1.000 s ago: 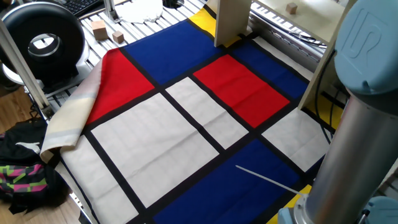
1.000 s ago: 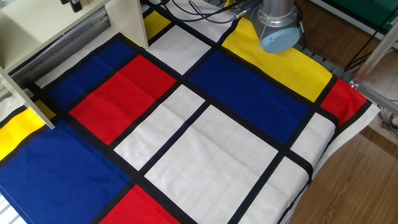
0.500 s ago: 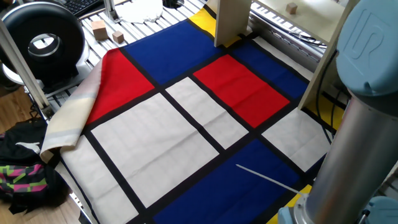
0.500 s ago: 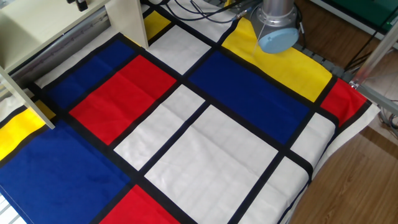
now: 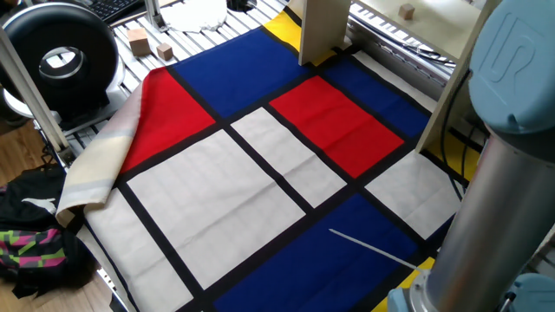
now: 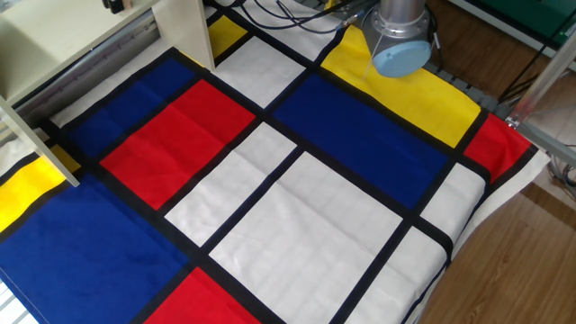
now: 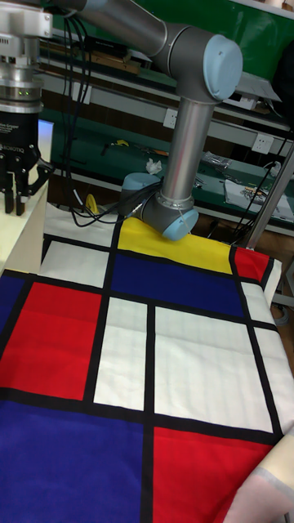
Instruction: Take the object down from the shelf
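The object (image 5: 406,10), a tiny tan block, sits on the horizontal board of the cream shelf (image 5: 323,30) at the top of one fixed view. The shelf (image 6: 175,27) also fills the top left corner of the other fixed view, where only a dark tip of my gripper (image 6: 112,4) pokes in at the top edge. In the tall fixed view my gripper (image 7: 13,208) hangs fingers-down just above the shelf's horizontal board (image 7: 24,237). It is open, with nothing between its fingers. The object is hidden in that view.
A cloth of red, blue, white and yellow blocks (image 5: 260,165) covers the table. Two wooden cubes (image 5: 139,39) lie beyond its far left corner beside a black round device (image 5: 61,52). My arm's base (image 6: 400,40) stands at the cloth's yellow edge among cables.
My gripper's tip has shifted slightly to the right above the shelf, and the arm's base joint has turned a little. The object has not moved.
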